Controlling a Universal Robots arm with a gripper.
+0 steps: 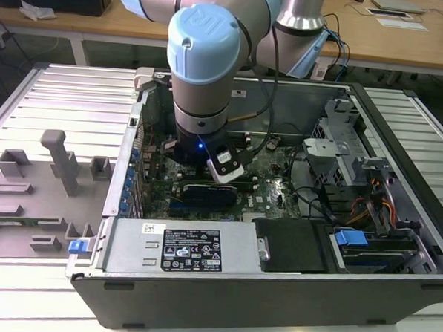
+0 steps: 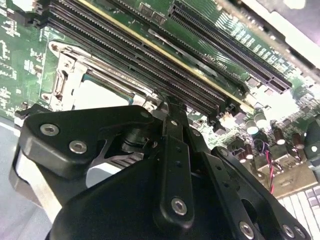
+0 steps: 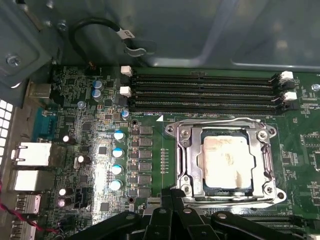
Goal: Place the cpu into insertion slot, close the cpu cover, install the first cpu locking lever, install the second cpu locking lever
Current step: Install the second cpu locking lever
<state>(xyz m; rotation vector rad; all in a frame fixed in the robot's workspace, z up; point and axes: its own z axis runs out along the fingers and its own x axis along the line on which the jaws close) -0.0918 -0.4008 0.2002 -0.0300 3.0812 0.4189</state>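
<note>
1. I have the gripper (image 2: 167, 107) down inside the open computer case (image 1: 393, 286), low over the green motherboard (image 3: 100, 145). In the second wrist view its black linkage plates come together at a narrow tip, so the fingers look drawn together, with nothing between them that I can make out.
2. That tip sits at the edge of the insertion slot (image 3: 225, 160), on the side facing the long black memory slots (image 3: 205, 92). I cannot tell whether it actually touches the metal there.
3. The cpu (image 3: 225, 161) lies flat in the socket, its pale silvery top showing a dull, slightly smeared sheen.
4. The cpu cover (image 3: 260, 155) is down around it: a thin stamped metal frame with a large square window, screw heads at its corners.
5. A thin wire lever (image 3: 220, 120) runs along the socket's side nearest the memory slots, lying flat.
6. In the exterior view, the arm's (image 1: 205, 53) blue-capped grey joint stands upright over the board, and a grey moulded fixture tray (image 1: 26, 200) rests on the ribbed table towards the exterior view's left.
</note>
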